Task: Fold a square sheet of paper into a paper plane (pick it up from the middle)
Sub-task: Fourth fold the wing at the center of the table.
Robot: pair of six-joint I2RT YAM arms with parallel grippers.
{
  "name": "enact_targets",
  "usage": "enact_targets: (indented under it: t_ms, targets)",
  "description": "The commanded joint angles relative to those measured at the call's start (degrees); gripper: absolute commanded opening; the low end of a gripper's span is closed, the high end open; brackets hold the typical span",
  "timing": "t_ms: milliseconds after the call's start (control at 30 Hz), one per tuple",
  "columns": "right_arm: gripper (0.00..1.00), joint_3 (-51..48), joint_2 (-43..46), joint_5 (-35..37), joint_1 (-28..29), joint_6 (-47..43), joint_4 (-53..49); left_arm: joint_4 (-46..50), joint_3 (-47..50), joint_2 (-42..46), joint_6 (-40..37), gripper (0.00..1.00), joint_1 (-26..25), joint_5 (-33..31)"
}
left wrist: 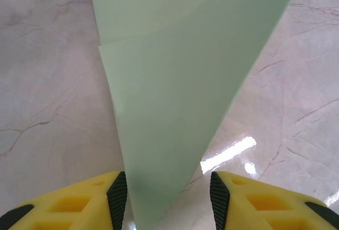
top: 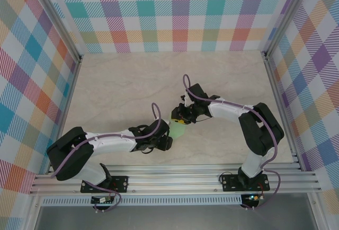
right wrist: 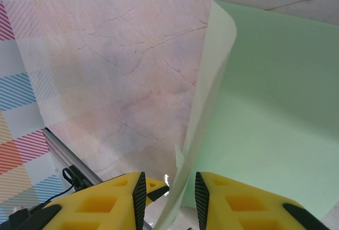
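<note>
Paper [top: 178,130] is seemingly hanging mid-fold; left claw [left wrist: 167,190] is standing spread around its tip. Whether right claw [right wrist: 168,187] is pinching, I cannot tell. Next calls for re-pinching.

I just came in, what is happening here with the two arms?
Both arms meet over the table, handling a pale green sheet of paper, already folded to a point. The left hand stands open around its narrow end, not clamping it. The paper also runs between the fingers of the right hand; whether they pinch it is unclear.
</note>
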State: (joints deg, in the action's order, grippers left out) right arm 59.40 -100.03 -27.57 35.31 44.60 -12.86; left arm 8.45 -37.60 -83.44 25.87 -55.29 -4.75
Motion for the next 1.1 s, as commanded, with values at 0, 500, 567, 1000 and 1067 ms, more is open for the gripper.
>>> enact_targets:
  t_ms: [0, 500, 567, 1000, 1067]
  targets:
    - [0.33, 1.6, -0.5, -1.3, 0.3, 0.5, 0.5, 2.3, -1.9, -0.9, -0.6, 0.45, -1.0, -4.4]
    - [0.33, 1.6, -0.6, -1.0, 0.3, 0.1, 0.0, 2.0, -2.0, -1.0, -0.3, 0.23, -2.3, -6.4]
    - [0.33, 1.6, -0.6, -0.9, 0.3, 0.1, 0.0, 2.3, -2.1, -1.1, -0.4, 0.22, -2.3, -6.6]
    - [0.33, 1.5, 0.7, -0.1, 0.3, -1.2, -1.3, -1.1, -0.4, -0.6, 0.1, 0.11, -1.2, -3.7]
    - [0.34, 1.2, 2.0, 0.8, 0.3, -2.0, -2.0, -3.7, 1.0, -0.3, 0.3, 0.09, 0.2, -0.4]
